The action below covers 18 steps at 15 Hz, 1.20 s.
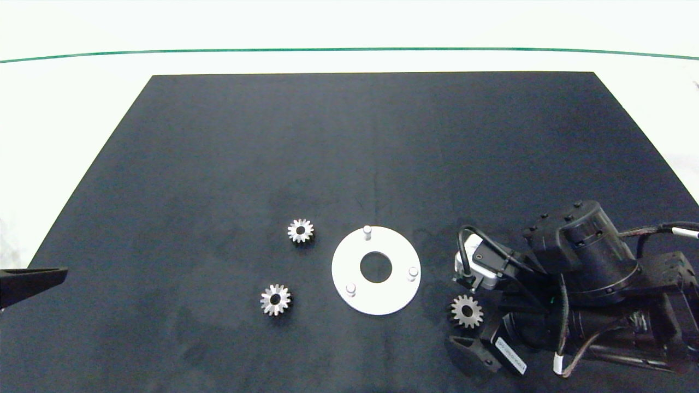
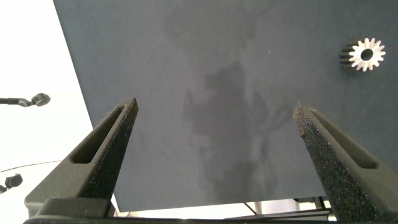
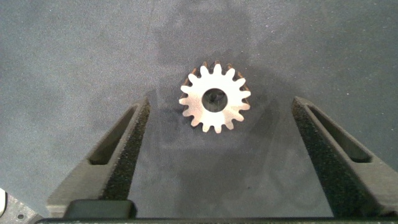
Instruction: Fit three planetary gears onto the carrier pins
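Left gripper (image 2: 214, 134) sits at the far left edge of the dark surface (image 1: 218, 164), only one finger tip showing in the head view; wrist view shows its jaws released, spread wide over bare mat, holding nothing. Moving right: two planetary gears lie flat on the mat, well left of the disc. The nearer gear (image 1: 276, 299) rests toward the front edge; the farther gear (image 1: 301, 231) lies behind it and slightly right, near the disc's rim but apart from it. One of these shows in a corner of the left wrist view, outside that gripper's fingers. Next, the white ring-shaped disc (image 1: 393, 297) lies flat at centre, large hole in its middle. Three carrier pins stand upright on it, all bare: rear pin (image 1: 367, 231), front-left pin (image 1: 350, 288), right pin (image 1: 413, 272). Right of the disc, apart from its rim, the third gear (image 1: 466, 311) lies flat on the mat. Right gripper (image 3: 217, 140) is over it, arm coming in from the right edge; jaws released, fingers either side of the gear, with clear gaps, not touching it.
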Tool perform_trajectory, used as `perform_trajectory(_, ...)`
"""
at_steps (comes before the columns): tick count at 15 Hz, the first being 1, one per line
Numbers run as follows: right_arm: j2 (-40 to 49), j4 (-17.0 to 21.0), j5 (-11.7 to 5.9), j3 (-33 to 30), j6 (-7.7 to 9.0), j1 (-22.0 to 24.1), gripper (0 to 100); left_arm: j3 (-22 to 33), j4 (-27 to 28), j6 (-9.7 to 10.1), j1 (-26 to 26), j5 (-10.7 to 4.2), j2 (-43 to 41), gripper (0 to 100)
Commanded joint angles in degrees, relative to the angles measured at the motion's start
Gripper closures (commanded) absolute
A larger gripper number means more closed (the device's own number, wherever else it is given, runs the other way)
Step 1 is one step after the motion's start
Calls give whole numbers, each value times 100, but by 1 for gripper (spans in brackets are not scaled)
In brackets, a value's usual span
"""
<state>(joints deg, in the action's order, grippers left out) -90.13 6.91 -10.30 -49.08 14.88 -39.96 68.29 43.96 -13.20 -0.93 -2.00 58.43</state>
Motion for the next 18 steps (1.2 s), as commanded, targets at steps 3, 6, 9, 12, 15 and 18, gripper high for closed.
perform_trajectory(3, -40, 3, -7, -5, 6, -3, 19, 0, 25, -7, -4, -2, -60, 0)
perform_trajectory(6, -49, 3, -7, -5, 6, 6, 25, 0, 25, -7, -13, -2, -69, 0)
perform_trajectory(9, -84, 3, -7, -5, 6, 23, 31, 0, 25, -16, -13, -2, -77, 0)
perform_trajectory(12, -119, 3, -7, -5, 6, 76, 37, 0, 25, -16, -13, -2, -77, 0)
perform_trajectory(15, -181, -129, -7, -5, 14, 103, 43, 0, 25, -16, -13, -2, -77, 0)
perform_trajectory(18, -172, -146, -7, -5, 23, 103, 49, 0, 25, -16, -13, -2, -86, 0)
